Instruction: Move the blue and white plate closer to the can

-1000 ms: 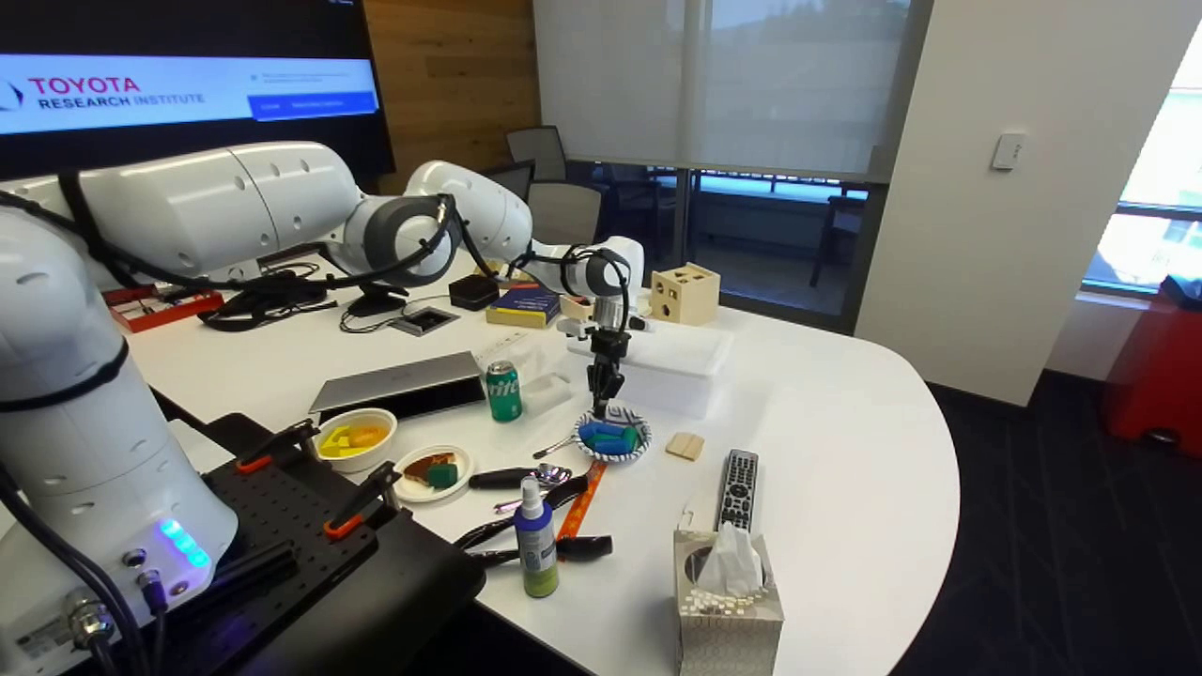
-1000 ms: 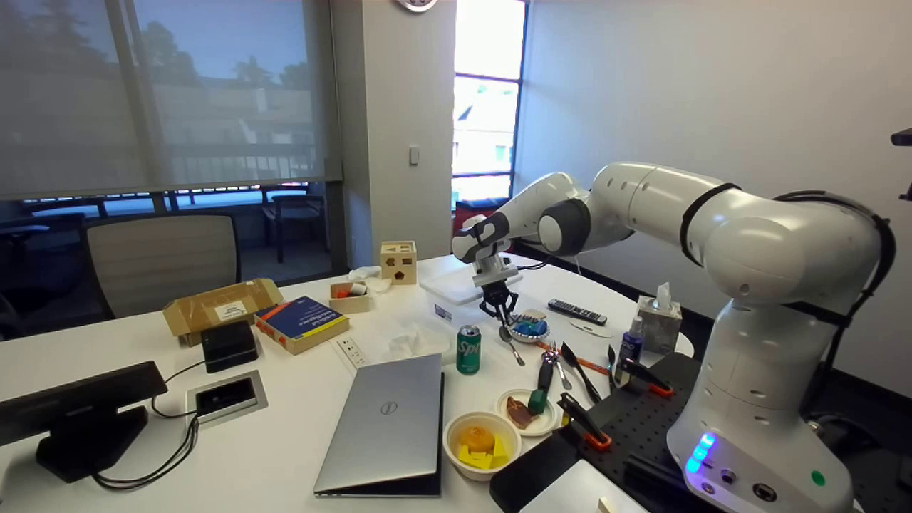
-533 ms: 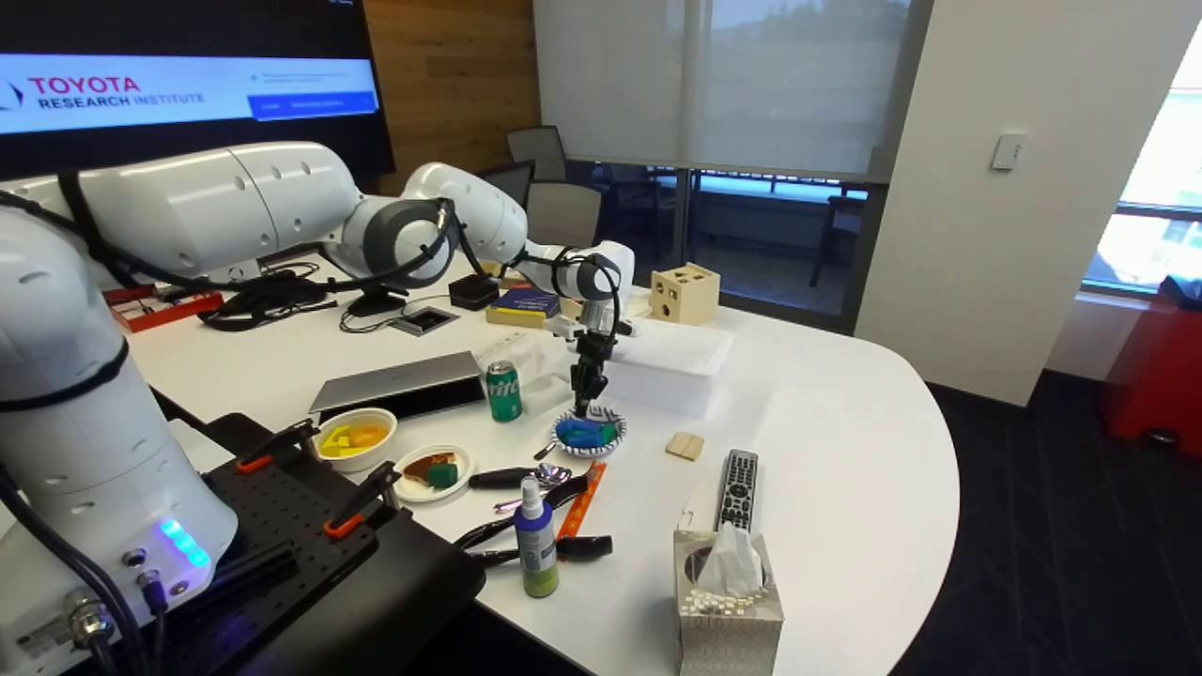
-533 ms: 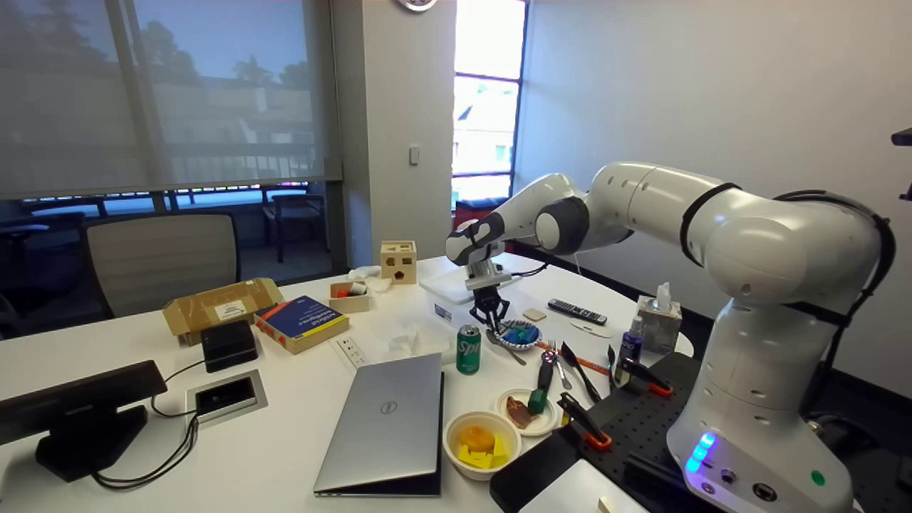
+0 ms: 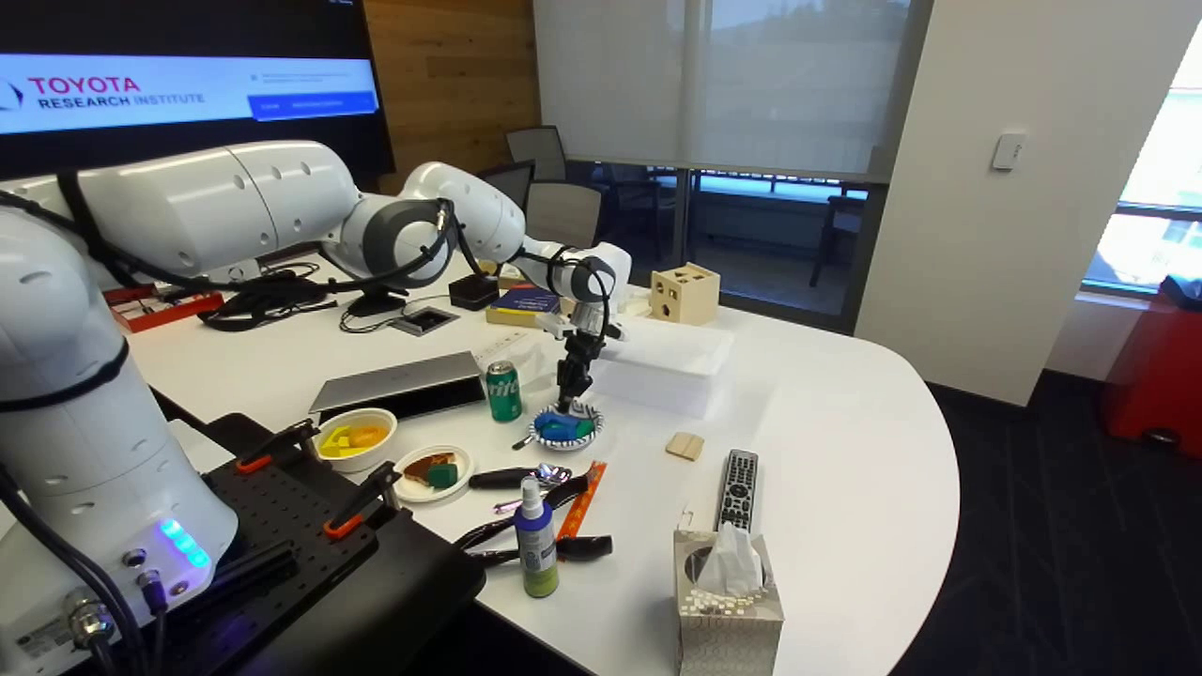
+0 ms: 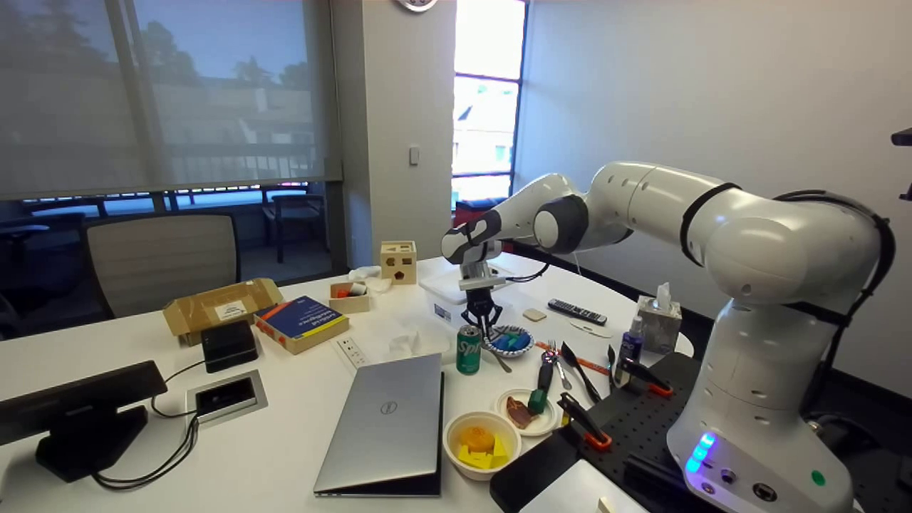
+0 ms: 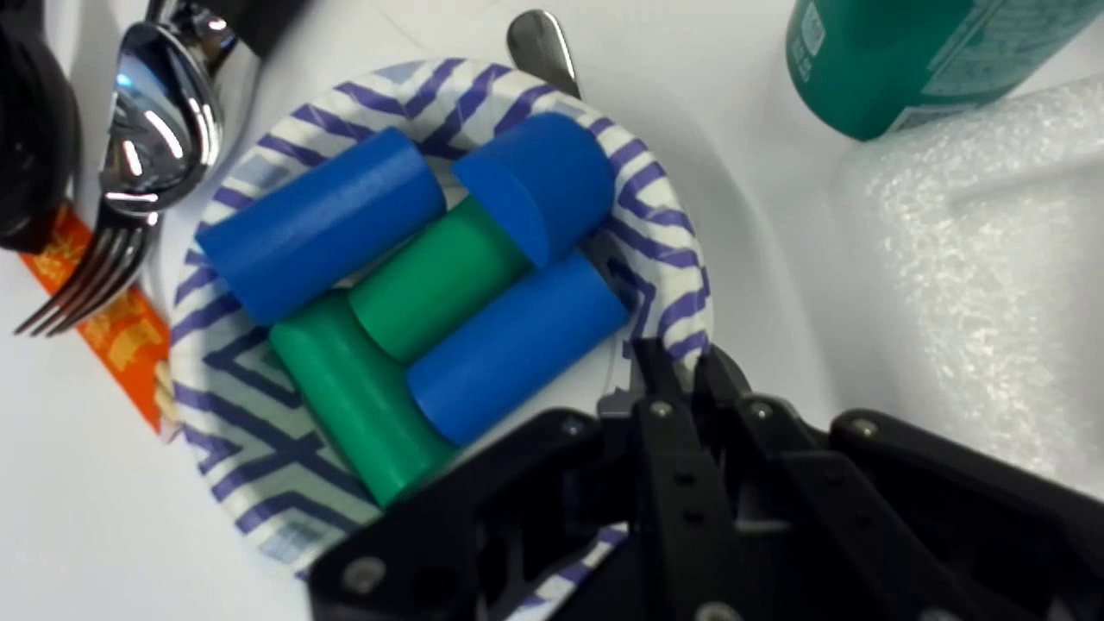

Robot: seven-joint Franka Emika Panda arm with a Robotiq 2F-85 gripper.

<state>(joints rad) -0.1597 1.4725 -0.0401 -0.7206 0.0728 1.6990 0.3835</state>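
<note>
The blue and white plate (image 7: 267, 431) is a round dish with a blue-striped rim. It holds several blue and green cylinder blocks (image 7: 517, 349) and sits on the table in both exterior views (image 5: 567, 446) (image 6: 510, 353). My gripper (image 7: 677, 362) is shut on the plate's rim in the wrist view, one finger inside and one outside. It points down at the rim in both exterior views (image 5: 563, 406) (image 6: 487, 333). The green can (image 5: 503, 394) stands upright near the plate, with a gap between them. The can also shows in the wrist view (image 7: 914, 65) at top right.
A utensil tip (image 7: 543, 47) sticks out from beside the plate. A spoon (image 7: 159, 121), fork and orange strip (image 5: 584, 502) lie near it. A translucent box (image 5: 657, 376) stands behind the gripper. A laptop (image 6: 388, 427) is beyond the can. Bubble wrap (image 7: 992, 285) lies near the plate.
My gripper and the plate with its blocks have slid toward the can. The utensil beside the plate has shifted along with it. The can has not moved.
</note>
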